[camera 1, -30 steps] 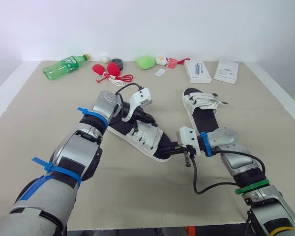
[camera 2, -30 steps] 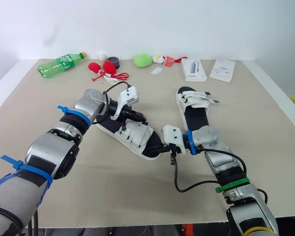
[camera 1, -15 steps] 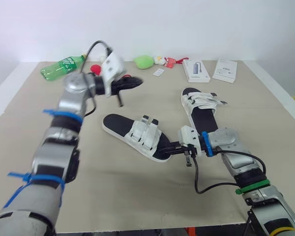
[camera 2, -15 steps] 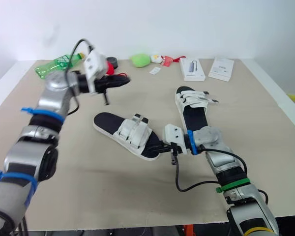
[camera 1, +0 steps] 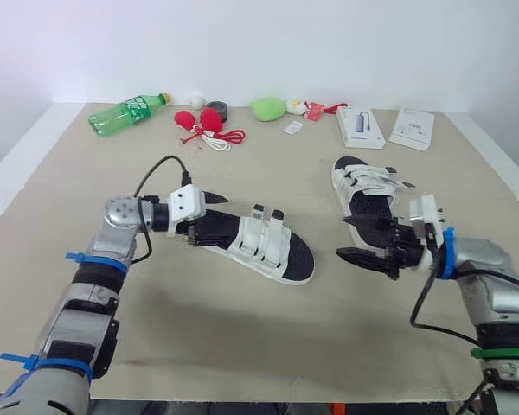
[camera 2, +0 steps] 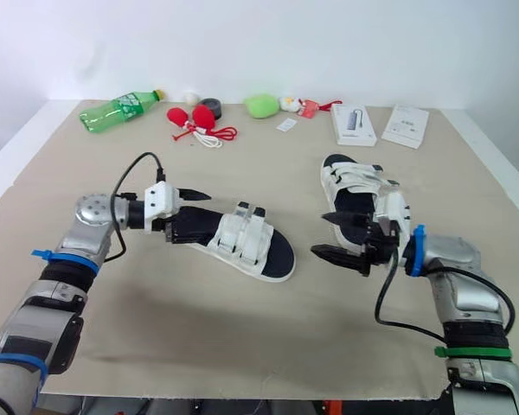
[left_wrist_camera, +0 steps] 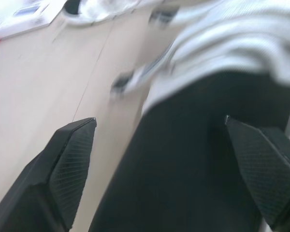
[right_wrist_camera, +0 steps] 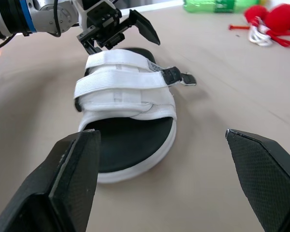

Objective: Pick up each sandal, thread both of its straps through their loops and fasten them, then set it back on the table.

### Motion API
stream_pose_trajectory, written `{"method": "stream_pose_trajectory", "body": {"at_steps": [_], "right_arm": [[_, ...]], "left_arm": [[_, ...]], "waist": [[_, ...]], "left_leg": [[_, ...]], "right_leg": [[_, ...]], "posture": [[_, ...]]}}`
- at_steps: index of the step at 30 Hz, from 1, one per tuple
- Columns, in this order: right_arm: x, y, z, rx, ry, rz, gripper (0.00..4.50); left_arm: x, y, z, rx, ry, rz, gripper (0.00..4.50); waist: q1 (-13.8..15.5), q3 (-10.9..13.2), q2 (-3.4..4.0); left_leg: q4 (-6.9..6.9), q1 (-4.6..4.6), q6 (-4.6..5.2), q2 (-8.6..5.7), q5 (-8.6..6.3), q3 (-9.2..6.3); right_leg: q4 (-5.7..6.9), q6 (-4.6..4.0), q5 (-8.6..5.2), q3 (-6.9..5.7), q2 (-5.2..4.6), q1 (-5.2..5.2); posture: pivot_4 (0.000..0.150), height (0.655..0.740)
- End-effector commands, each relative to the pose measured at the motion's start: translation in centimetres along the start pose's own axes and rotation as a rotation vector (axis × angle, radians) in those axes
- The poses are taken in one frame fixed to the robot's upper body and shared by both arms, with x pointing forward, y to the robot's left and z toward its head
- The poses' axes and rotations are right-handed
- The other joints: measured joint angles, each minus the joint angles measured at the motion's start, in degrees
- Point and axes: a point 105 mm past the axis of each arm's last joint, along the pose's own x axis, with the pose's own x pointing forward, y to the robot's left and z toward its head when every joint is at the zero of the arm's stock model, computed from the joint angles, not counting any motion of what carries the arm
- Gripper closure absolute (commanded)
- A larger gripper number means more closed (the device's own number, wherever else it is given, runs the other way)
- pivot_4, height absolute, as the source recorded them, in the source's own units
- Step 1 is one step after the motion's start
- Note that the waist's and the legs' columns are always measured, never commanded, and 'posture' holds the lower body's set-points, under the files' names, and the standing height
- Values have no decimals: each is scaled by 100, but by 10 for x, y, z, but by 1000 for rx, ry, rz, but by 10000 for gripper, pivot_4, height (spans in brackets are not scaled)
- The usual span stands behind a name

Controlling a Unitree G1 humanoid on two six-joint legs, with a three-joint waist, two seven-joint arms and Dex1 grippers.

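Left eye view: two white sandals with black footbeds lie flat on the tabletop. The near sandal sits around the middle, set at an angle, with both straps laid across it. Its heel end lies between the spread fingers of the left gripper; whether they touch it cannot be told. The second sandal lies toward the right edge. The right gripper, fingers spread wide, hangs at that sandal's near end, apart from the near sandal's toe.
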Motion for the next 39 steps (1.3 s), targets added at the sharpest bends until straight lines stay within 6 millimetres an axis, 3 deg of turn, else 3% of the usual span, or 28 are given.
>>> {"method": "stream_pose_trajectory", "body": {"at_steps": [1,11,15,22,24,25,30,35,39], "right_arm": [[-6,1,16,-66,-32,-14,410],[-3,8,16,-79,-56,2,410],[-3,8,15,-79,-55,3,0],[0,9,12,-79,-56,4,0],[2,8,13,-82,-67,-1,0],[4,7,14,-92,-77,-5,0],[9,-4,23,-116,-122,-72,0],[18,-14,23,-104,-135,-131,0],[29,-18,17,-114,-117,-127,0]], "left_arm": [[9,7,16,48,-35,-32,732],[34,-3,12,-60,-53,-145,732],[41,-2,11,-69,-41,-135,10033],[46,9,17,-75,-55,-72,35314],[44,21,18,-105,-48,9,39109],[40,31,18,-128,-37,84,41358],[13,60,14,-276,13,335,41358],[-56,94,6,-351,124,866,41358],[-103,100,-15,-431,267,1212,41358]], "waist": [[-42,0,0],[-45,0,0],[-42,0,0],[-40,0,0],[-40,0,0],[-40,0,0],[-85,2,2],[-116,7,8],[-98,7,8]], "left_leg": [[0,0,0,0,0,0],[0,-2,1,0,-1,0],[0,-3,2,-1,-1,0],[1,-3,2,-1,-1,0],[1,-3,2,-1,-1,0],[1,-2,2,-1,-1,-1],[2,0,2,-1,-1,-1],[-4,-1,1,2,-1,-5],[-5,-1,1,1,-1,-5]], "right_leg": [[0,0,0,0,0,0],[-1,5,-2,2,2,-1],[0,5,-2,2,1,-1],[0,6,-2,2,1,-1],[0,6,-2,2,1,-1],[0,6,-2,2,1,0],[2,7,2,3,2,-1],[3,5,-2,0,3,-5],[3,6,-3,0,2,-4]], "posture": [[1500,7400],[1500,7400],[1500,7400],[1500,7400],[1500,7400],[1500,7400],[1500,7400],[1500,7400],[1500,7400]]}}
